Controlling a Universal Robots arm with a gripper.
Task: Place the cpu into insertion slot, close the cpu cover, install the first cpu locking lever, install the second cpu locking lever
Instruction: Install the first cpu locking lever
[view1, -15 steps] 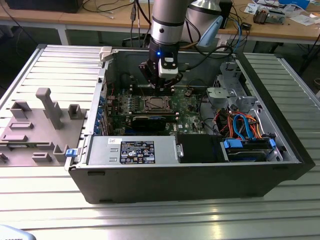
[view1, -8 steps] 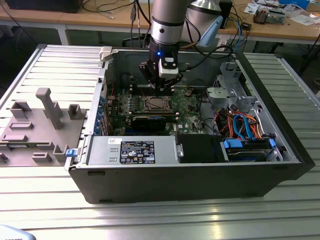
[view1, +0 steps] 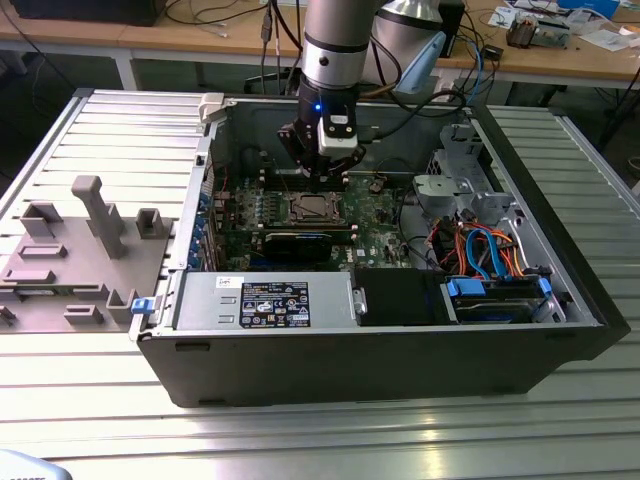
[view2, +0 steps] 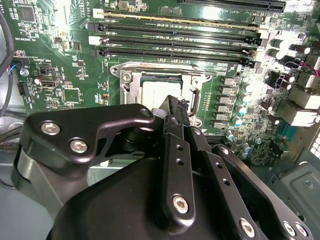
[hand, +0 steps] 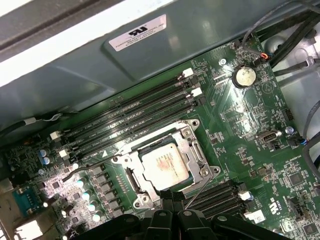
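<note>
First wrist view | cpu (hand: 165, 167) flat in insertion slot (hand: 131, 179), face up | end effector (hand: 170, 206) fingers closed, empty

No print reads clearly from here. A white rectangular sticker (hand: 137, 32) sits on the grey metal case wall in the first wrist view, and a black-and-white label (view1: 275, 303) is on the silver power supply box (view1: 330, 300) in the exterior view. There is tiny white lettering (view2: 22, 37) on the green motherboard (view2: 65, 75) in the second wrist view, all too small to make out.
</note>
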